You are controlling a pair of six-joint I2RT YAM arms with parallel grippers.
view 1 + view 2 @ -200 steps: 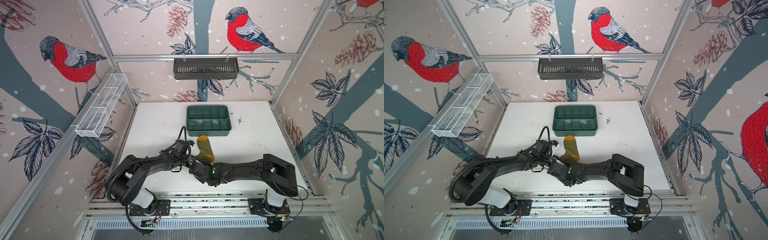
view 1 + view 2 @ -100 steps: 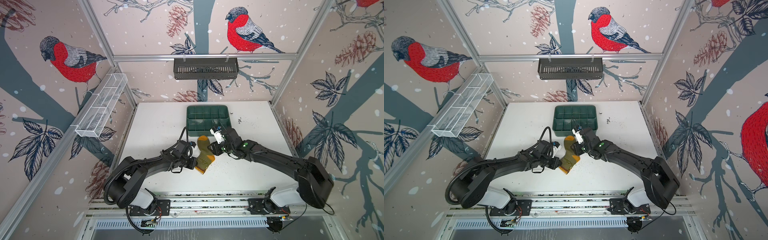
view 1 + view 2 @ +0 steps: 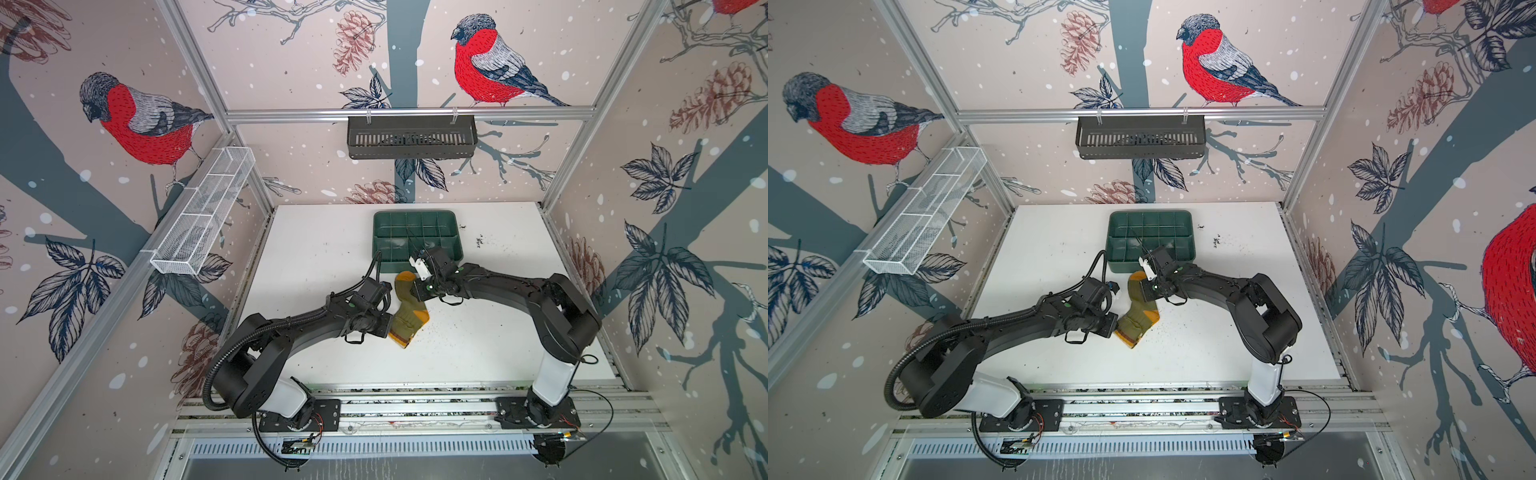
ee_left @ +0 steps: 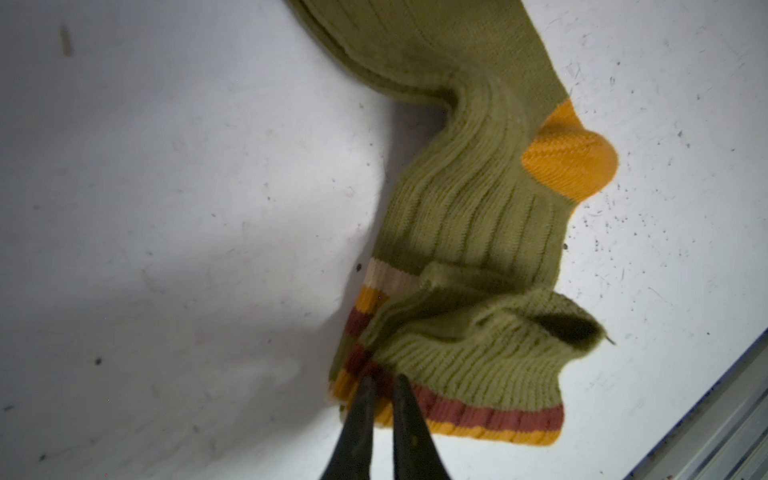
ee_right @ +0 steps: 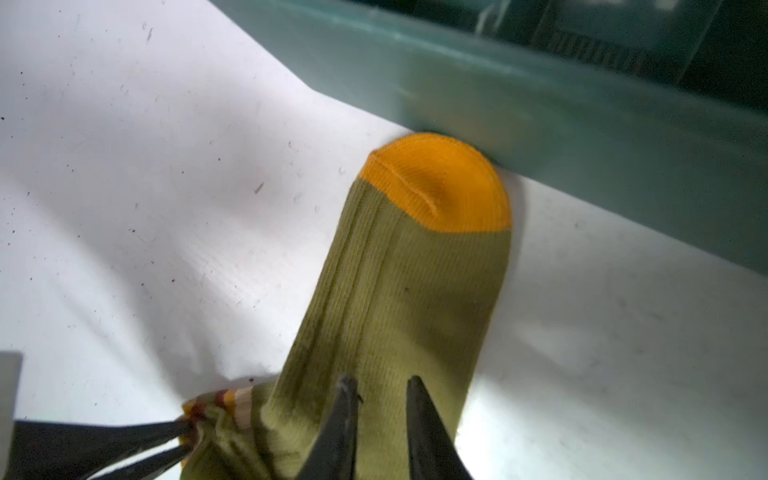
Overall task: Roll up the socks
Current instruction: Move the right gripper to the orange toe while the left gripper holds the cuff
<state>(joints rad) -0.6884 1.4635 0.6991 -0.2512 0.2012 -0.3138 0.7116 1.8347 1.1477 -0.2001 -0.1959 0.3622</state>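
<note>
The left arm [image 3: 299, 328] and right arm [image 3: 498, 282] stretch low and bend inward, the left gripper [image 4: 382, 380] pinched shut on the socks [image 4: 465, 208], the right gripper [image 5: 380, 386] tilted down with its jaws a little apart.

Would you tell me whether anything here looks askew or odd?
The cuff of the socks is crumpled and folded over where the left gripper pinches it, and their orange toe butts against the tray.

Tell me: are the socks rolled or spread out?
Spread out, unrolled: the socks lie full length on the table, toe by the tray; only the cuff is folded over.
</note>
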